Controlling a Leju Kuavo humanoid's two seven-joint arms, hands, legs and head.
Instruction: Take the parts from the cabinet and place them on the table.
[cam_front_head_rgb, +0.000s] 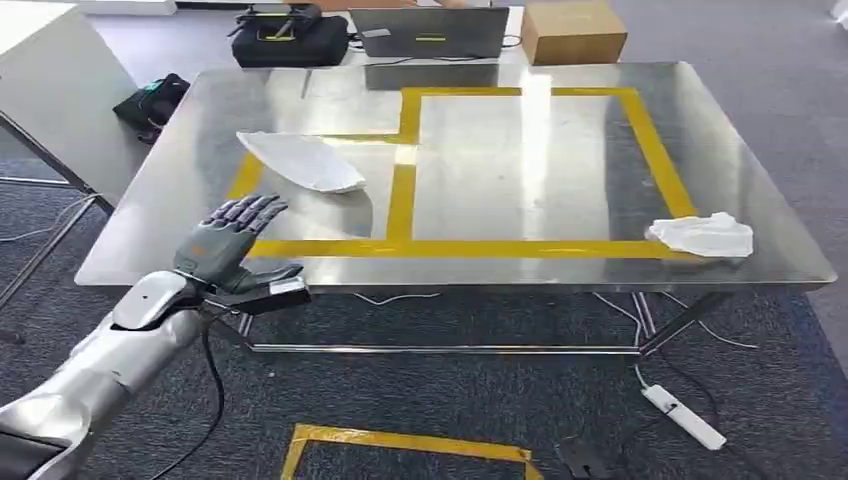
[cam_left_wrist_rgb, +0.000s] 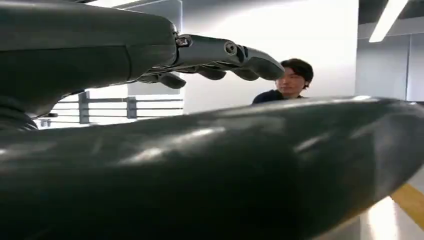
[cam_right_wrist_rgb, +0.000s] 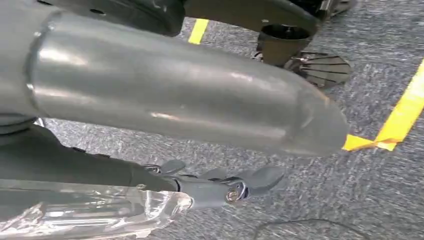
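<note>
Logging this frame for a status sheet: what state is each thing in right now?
left hand: open, fingers spread, at the table's near edge, holding nothing
right hand: holding nothing, above the carpet
white bag: lying flat on the table
crumpled white bag: lying on the yellow tape, near the right edge

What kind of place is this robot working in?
Probably a robotics lab or test area: a steel table marked with yellow tape, grey carpet, a laptop beyond it and a power strip with loose cables on the floor.
</note>
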